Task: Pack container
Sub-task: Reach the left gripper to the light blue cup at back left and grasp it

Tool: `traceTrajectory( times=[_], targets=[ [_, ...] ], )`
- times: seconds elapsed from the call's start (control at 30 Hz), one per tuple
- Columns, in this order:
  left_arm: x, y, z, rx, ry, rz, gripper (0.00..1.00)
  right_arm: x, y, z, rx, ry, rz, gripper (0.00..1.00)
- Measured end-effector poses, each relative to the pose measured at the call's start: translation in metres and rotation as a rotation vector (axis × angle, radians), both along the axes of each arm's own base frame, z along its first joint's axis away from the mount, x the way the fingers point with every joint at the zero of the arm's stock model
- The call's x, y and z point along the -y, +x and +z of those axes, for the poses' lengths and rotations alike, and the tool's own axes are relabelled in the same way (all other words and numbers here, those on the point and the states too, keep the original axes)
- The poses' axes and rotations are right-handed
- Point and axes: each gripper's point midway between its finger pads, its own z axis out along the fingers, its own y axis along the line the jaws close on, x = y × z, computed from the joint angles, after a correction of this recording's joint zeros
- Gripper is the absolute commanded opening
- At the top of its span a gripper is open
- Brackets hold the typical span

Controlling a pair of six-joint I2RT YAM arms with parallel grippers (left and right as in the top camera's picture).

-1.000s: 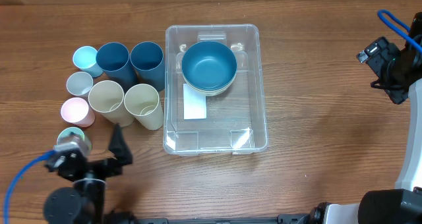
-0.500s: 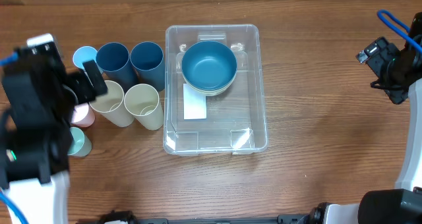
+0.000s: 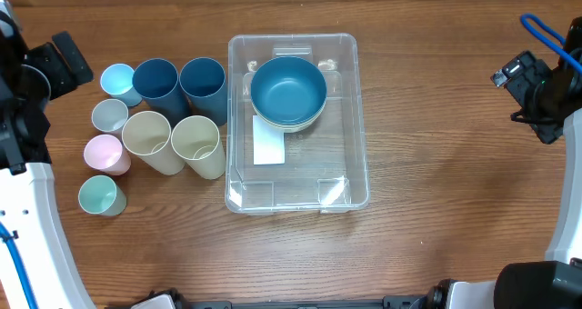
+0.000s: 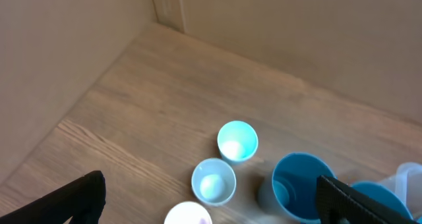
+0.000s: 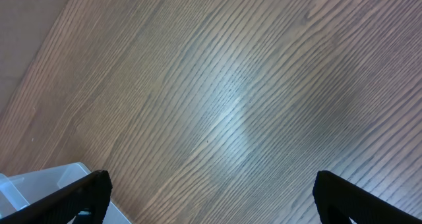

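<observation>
The large clear plastic rectangular container (image 3: 314, 168) is sitting mid-desk (image 3: 436, 209). A round blue bowl (image 3: 288, 89), nested on a cream bowl (image 3: 293, 125), is occupying one end, probably to leave floor space for the plastic cups (image 3: 173, 132) clustering just beside it. The left pincer (image 4: 211, 201) and right pincer (image 5: 214, 197) are hanging spread, gripping nothing.
</observation>
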Motion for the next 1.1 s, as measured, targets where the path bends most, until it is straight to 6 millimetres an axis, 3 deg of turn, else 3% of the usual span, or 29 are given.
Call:
traceTrajectory(
  times=[0.1,0.2,0.27,0.37,0.47,0.57,0.67,0.87,1.1],
  targets=[
    [-0.010,0.005,-0.001,0.009,-0.012,0.020,1.00,0.000,0.000,0.000,0.000,0.000,0.000,1.00],
    [-0.028,0.015,-0.023,-0.026,-0.072,0.037,1.00,0.000,0.000,0.000,0.000,0.000,0.000,1.00],
    [-0.039,0.025,-0.048,-0.068,-0.134,0.040,1.00,0.000,0.000,0.000,0.000,0.000,-0.001,1.00],
    [-0.056,0.042,-0.102,-0.155,-0.258,0.041,0.97,0.000,0.000,0.000,0.000,0.000,0.000,1.00],
    [-0.066,0.057,-0.149,-0.218,-0.357,0.040,0.96,0.000,0.000,0.000,0.000,0.000,0.000,1.00],
    [-0.069,0.070,-0.183,-0.255,-0.411,0.034,0.96,0.000,0.000,0.000,0.000,0.000,-0.001,1.00],
    [-0.067,0.082,-0.197,-0.257,-0.421,0.014,0.91,0.000,0.000,0.000,0.000,0.000,-0.001,1.00],
    [-0.055,0.109,-0.207,-0.243,-0.358,-0.089,0.92,0.000,0.000,0.000,0.000,0.000,-0.001,1.00],
    [-0.042,0.122,-0.236,-0.302,-0.314,-0.172,0.88,0.000,0.000,0.000,0.000,0.000,0.000,1.00]
  ],
)
